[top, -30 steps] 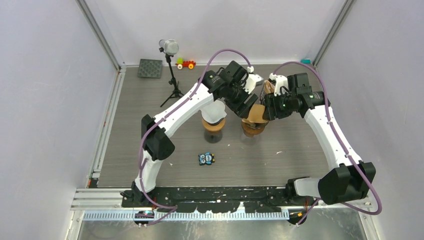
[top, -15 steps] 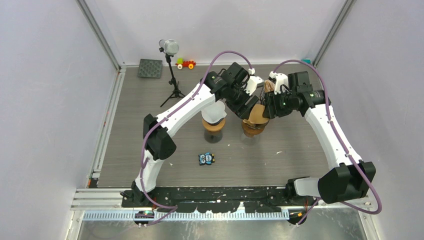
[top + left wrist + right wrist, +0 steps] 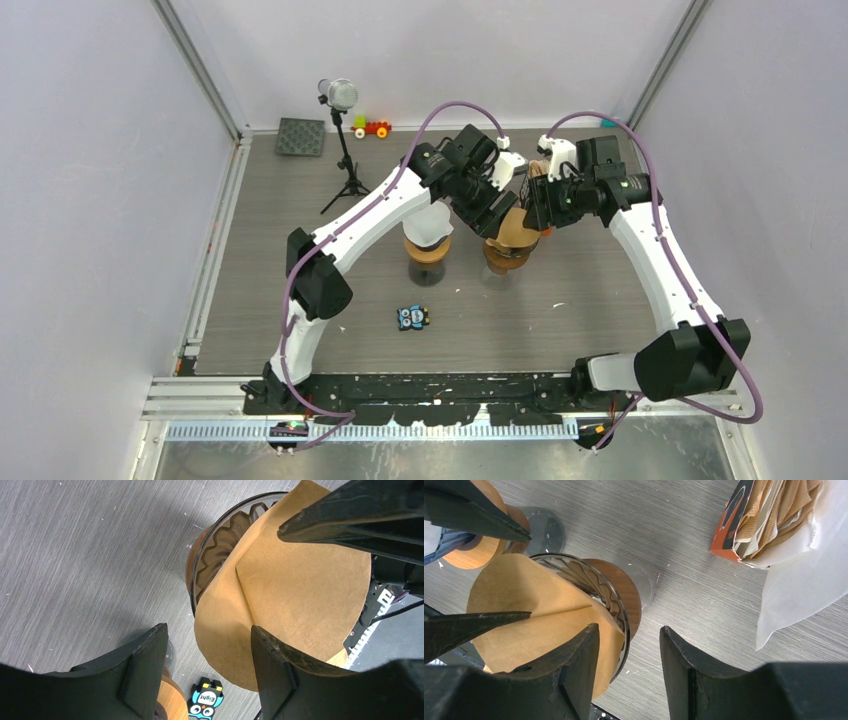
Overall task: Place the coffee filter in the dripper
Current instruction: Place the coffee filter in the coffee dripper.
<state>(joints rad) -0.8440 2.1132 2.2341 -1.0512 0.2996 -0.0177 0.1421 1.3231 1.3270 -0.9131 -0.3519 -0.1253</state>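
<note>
A brown paper coffee filter [image 3: 516,228] lies folded in the glass dripper [image 3: 503,258] and sticks out over its rim. In the left wrist view the filter [image 3: 300,590] covers most of the ribbed glass rim [image 3: 220,535]. In the right wrist view the filter [image 3: 534,615] leans on the dripper [image 3: 610,600], which has a wooden collar. My left gripper [image 3: 490,207] is open and empty just left of the filter; it also shows in the left wrist view [image 3: 210,665]. My right gripper [image 3: 537,205] is open and empty at the dripper's right edge; it also shows in the right wrist view [image 3: 629,665].
A second dripper with a white filter [image 3: 428,232] stands just to the left. A pack of filters [image 3: 764,520] lies behind the dripper. An owl tag [image 3: 412,317] lies in front. A microphone stand [image 3: 340,95], a black mat [image 3: 301,136] and a toy train [image 3: 372,127] are at the back.
My right gripper has drawn back a little from the filter, upwards. My left gripper has shifted slightly. The filter stays on the dripper.
</note>
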